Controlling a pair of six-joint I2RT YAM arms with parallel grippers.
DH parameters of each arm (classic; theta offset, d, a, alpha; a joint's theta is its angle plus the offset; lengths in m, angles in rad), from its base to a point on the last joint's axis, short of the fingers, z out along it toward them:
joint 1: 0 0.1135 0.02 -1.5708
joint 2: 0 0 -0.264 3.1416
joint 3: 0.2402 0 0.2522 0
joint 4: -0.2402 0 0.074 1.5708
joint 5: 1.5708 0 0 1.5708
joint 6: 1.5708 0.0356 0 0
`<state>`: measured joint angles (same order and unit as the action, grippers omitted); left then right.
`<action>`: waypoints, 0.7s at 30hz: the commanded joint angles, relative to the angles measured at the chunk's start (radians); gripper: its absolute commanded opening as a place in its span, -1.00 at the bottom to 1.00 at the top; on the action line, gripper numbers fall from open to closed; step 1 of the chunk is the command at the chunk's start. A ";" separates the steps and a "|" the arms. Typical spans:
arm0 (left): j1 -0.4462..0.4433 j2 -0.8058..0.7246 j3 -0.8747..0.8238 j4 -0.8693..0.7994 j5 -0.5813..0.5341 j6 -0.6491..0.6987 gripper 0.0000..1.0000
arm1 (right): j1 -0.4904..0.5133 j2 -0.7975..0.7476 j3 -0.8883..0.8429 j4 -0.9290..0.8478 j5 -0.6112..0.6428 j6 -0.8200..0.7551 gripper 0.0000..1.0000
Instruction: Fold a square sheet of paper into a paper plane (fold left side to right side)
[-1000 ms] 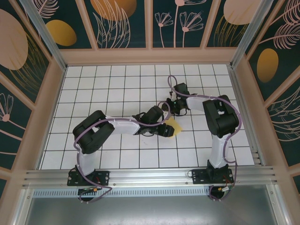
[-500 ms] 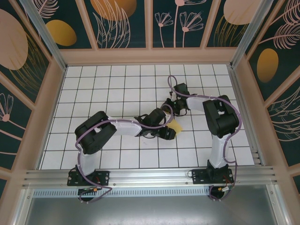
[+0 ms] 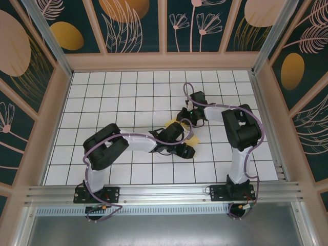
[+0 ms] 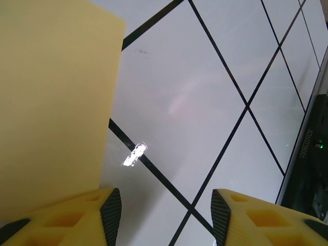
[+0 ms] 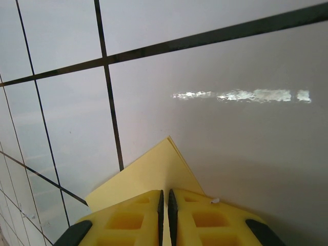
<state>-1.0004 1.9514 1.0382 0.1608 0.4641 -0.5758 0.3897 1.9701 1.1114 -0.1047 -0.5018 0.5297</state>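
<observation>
**Location.** The square sheet of paper [image 3: 195, 138] lies about mid-surface, a little right of centre. Both arms converge over it there. From the overhead view yellow shows between the two wrists and to the right of the left gripper; the rest is covered by the arms.

**Right fingers** [image 5: 133, 220]: pressed together on the sheet. A pointed corner of yellow paper projects beyond the tips over the white gridded surface [image 3: 102, 102]. The corner looks layered along one edge, but the number of layers cannot be told.

**Left fingers** [image 4: 256, 220]: spread, with bare surface and a black grid line between them. Nothing is pinched. A broad flat area of the sheet sits beside and partly over one finger, not in the gap.

**Progress, as judged.** The task is under way but far from complete. No slim dart with a centre crease is visible in any view. One corner is held down under the right fingertips, which fits a fold being held, and no finished crease can be confirmed. It cannot be determined whether the left-to-right fold has been laid. Outstanding appear to be seating and pressing that fold, the nose and wing folds, and release of the paper.
</observation>
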 commanded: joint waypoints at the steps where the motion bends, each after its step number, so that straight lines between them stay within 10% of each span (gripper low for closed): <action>1: -0.006 -0.001 -0.027 0.015 0.042 0.011 0.06 | 0.026 0.040 -0.053 -0.088 0.029 0.003 -0.66; 12: 0.108 -0.312 -0.183 0.130 0.061 -0.041 0.16 | 0.025 -0.095 -0.012 -0.023 -0.038 0.033 -0.58; 21: 0.284 -0.399 -0.232 0.069 -0.123 -0.129 0.29 | -0.014 -0.286 -0.088 -0.161 0.122 -0.065 0.07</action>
<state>-0.7444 1.5421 0.8265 0.2581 0.4236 -0.6533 0.3904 1.7443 1.0740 -0.1707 -0.4553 0.5148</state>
